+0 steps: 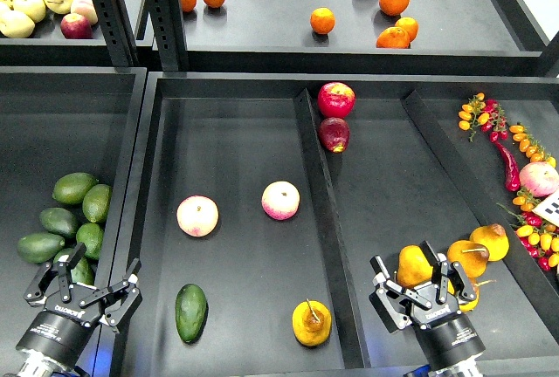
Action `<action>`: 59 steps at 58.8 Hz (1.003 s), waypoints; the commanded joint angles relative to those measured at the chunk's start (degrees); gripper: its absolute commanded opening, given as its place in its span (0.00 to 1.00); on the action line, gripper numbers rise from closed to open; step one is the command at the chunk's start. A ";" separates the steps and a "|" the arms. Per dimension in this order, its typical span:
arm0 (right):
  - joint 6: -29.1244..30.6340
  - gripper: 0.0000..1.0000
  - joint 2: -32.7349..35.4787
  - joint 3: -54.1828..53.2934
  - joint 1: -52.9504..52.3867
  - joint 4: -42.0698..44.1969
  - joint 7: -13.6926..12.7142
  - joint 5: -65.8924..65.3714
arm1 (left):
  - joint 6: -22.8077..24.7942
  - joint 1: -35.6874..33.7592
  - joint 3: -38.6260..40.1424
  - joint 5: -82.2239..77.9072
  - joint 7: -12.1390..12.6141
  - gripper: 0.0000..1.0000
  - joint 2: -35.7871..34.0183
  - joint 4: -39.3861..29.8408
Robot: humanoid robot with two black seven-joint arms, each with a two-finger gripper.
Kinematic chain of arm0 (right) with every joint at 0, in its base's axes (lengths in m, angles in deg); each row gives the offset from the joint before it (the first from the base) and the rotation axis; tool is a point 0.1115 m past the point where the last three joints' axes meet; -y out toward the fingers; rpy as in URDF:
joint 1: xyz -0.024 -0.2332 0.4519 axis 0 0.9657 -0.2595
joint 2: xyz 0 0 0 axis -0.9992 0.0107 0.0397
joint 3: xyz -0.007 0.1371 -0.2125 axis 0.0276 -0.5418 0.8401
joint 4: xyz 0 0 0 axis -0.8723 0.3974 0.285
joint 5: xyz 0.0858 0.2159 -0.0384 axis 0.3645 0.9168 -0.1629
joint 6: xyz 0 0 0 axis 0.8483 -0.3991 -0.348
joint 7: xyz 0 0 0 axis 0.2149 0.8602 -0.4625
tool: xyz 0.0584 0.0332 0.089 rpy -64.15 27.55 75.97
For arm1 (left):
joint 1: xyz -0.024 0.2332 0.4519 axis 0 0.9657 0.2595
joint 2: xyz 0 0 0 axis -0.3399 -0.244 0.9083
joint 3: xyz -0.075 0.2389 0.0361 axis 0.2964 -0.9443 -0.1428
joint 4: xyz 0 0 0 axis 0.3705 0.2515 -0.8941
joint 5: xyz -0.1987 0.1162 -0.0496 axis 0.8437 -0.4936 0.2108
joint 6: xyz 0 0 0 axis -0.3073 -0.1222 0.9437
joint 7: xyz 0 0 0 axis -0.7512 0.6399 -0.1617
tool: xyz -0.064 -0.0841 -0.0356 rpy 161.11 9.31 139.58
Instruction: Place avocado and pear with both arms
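Note:
A dark green avocado [190,311] lies near the front of the middle tray [236,141]. To its right in the same tray sits a yellow-orange pear [312,323] with a brown stem. My left gripper [85,291] hovers open and empty at the front left, just left of the tray's wall, below a pile of several avocados [70,220]. At the front right, over the right compartment, my right gripper [421,294] stands open and empty, with several more pears [472,255] lying just beyond and beside it.
Two pink-cream round fruits [197,215] [280,200] lie mid-tray. Two red apples [335,99] sit beyond the raised divider [323,220]. Peppers and small tomatoes [524,185] line the right side. Oranges [322,20] and pale apples [35,2] rest on the upper shelf.

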 commanded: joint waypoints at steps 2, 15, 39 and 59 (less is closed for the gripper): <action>-0.35 1.00 -0.06 0.05 -0.28 0.03 0.02 0.00 | 0.00 0.00 0.07 0.09 -0.11 1.00 0.00 -0.05; -0.44 1.00 -0.59 0.23 -0.20 0.03 0.02 -0.62 | 0.00 0.00 0.59 0.01 -0.12 1.00 0.00 -0.05; -0.44 1.00 -0.85 0.31 0.42 0.03 0.11 -1.41 | 0.00 -0.18 0.07 0.01 0.59 1.00 0.00 -0.05; -0.35 1.00 -0.85 0.31 0.68 0.03 0.11 -1.41 | 0.00 -0.18 -0.37 -0.08 0.68 1.00 0.00 -0.05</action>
